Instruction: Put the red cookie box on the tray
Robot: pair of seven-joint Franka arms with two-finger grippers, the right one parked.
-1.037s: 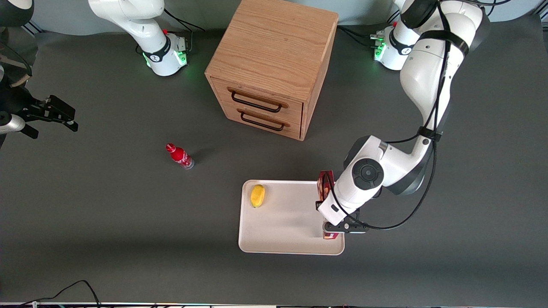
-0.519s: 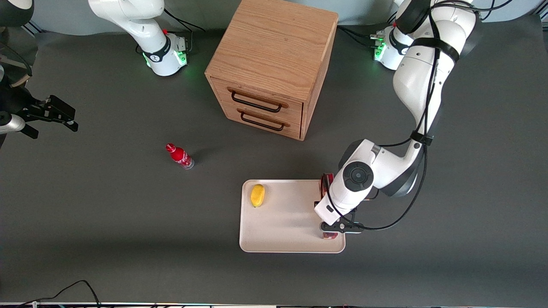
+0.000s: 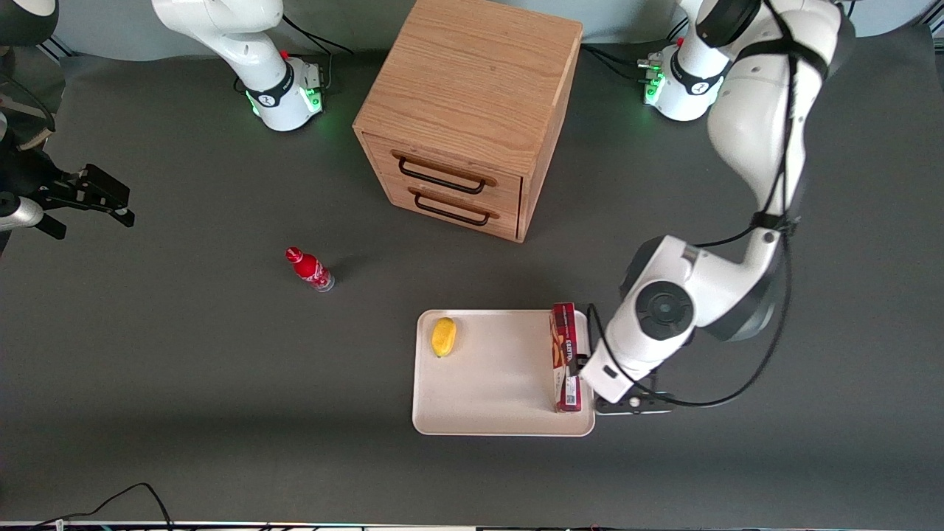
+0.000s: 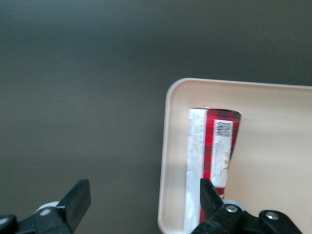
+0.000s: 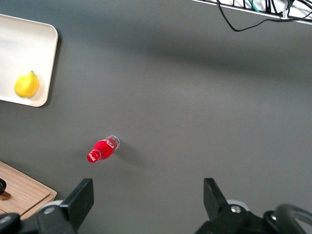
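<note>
The red cookie box (image 3: 566, 357) lies flat in the tray (image 3: 487, 383), along the tray's short edge that faces the working arm's end of the desk (image 3: 184, 369). It runs lengthwise from the tray edge nearest the front camera toward the edge nearest the cabinet (image 3: 472, 110), just inside the raised rim. In the left wrist view the box (image 4: 214, 151) shows its plaid red face and a white side panel with a barcode patch, lying close along the cream rim of the tray (image 4: 168, 146).

The claw (image 4: 141, 200) is spread wide and holds nothing. One finger (image 4: 75, 197) hangs over bare dark desk outside the tray, and the other finger (image 4: 210, 195) is above the box; whether it touches the box cannot be told. In the front view the claw (image 3: 627, 402) is near the tray corner that is closest to the front camera at the working arm's end, mostly hidden under the white wrist.

A yellow lemon (image 3: 443, 337) sits in the tray near its short edge toward the parked arm's end, well apart from the box. A small red bottle (image 3: 309, 268) stands on the desk nearer the parked arm's end, farther from the front camera than the tray. The wooden cabinet with two drawers stands near the desk edge farthest from the camera.
</note>
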